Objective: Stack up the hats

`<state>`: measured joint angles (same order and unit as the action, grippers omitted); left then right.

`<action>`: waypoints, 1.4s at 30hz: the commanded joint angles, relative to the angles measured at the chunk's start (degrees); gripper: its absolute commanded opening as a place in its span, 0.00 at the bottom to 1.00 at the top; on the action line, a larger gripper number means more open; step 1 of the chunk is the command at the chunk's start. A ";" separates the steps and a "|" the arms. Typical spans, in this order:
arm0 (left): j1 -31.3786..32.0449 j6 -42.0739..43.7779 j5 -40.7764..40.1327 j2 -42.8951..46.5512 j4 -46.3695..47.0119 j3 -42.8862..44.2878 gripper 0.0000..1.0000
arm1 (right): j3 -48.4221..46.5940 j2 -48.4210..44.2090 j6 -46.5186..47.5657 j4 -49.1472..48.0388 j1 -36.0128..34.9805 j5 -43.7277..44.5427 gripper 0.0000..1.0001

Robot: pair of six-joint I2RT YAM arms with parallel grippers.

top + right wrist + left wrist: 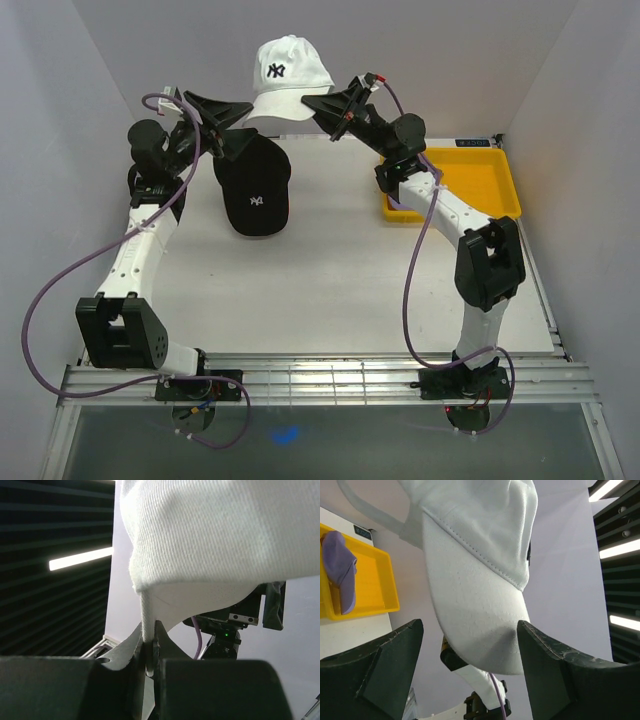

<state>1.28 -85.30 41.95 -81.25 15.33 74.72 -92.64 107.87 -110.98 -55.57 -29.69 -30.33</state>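
A yellow tray [470, 185] is set on the white table [330, 290], to the right of the right end effector [318, 107] and nearer the bases. Slotted metal rails [330, 378] are seen along the table's near edge, well apart from the tray.

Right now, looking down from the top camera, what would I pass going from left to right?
left pincer → white NY cap → right pincer → yellow tray

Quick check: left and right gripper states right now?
Left gripper: open, holding nothing.
Right gripper: closed, pinching the white hat.
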 commanded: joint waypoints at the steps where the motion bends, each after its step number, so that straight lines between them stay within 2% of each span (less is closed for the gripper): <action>1: -0.22 -3.55 -0.29 0.48 4.09 1.04 0.86 | -3.51 0.49 -1.43 -6.21 -1.33 0.18 0.08; 10: -0.40 -5.76 -1.00 -0.31 6.64 1.31 0.80 | -3.33 1.63 -2.75 -8.06 -2.12 -1.57 0.08; 13: -0.84 -5.76 -0.91 -0.49 6.64 1.39 0.69 | -4.92 3.04 -3.28 -7.18 -2.04 -2.89 0.08; 14: -0.93 -5.76 -0.91 -0.57 6.64 1.48 0.59 | -4.66 3.04 -3.37 -7.10 -2.04 -2.98 0.08; 16: -1.19 -5.67 -0.82 -0.66 6.64 1.57 0.50 | -4.48 3.65 -3.10 -6.22 -1.69 -3.60 0.08; 17: -1.19 -5.50 -0.73 -0.75 6.64 1.66 0.39 | -4.57 3.92 -3.10 -5.95 -1.42 -3.86 0.08; 19: -1.19 -5.23 -0.56 -0.84 6.64 1.66 0.34 | -4.83 4.36 -3.10 -5.34 -1.07 -4.13 0.11; 22: -1.19 -4.36 -0.30 -1.19 6.38 1.57 0.21 | -6.06 5.41 -1.79 -2.27 -0.63 -5.09 0.21; 23: -1.19 -4.09 -0.12 -1.36 6.20 1.48 0.18 | -7.45 6.11 -1.35 -1.22 -0.54 -5.35 0.27; 25: -3.12 -3.13 0.14 -1.80 5.94 1.66 0.05 | -9.91 7.95 0.40 3.16 -0.37 -6.84 0.35; 27: -3.12 -2.16 0.06 -2.07 5.15 1.83 0.00 | -14.39 9.36 1.64 6.42 -0.37 -8.42 0.45; 29: -3.12 -0.06 0.06 -2.42 3.75 2.62 0.00 | -17.56 11.64 3.31 11.17 -0.19 -9.39 0.53; 33: -3.56 3.55 -0.91 -3.38 0.32 4.21 0.00 | -26.52 14.73 6.73 19.61 -0.10 -11.95 0.55; 35: -3.74 4.61 -1.35 -3.82 -0.48 4.30 0.00 | -27.33 15.00 8.66 22.86 -0.10 -12.82 0.56; 42: -4.35 5.67 -3.90 -4.97 -0.48 3.94 0.00 | -24.52 13.94 10.96 24.72 -0.10 -15.02 0.55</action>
<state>-2.59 -83.37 39.42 -86.17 16.47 77.36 -115.39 124.14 -102.24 -29.80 -29.95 -43.33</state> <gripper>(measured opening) 0.321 0.557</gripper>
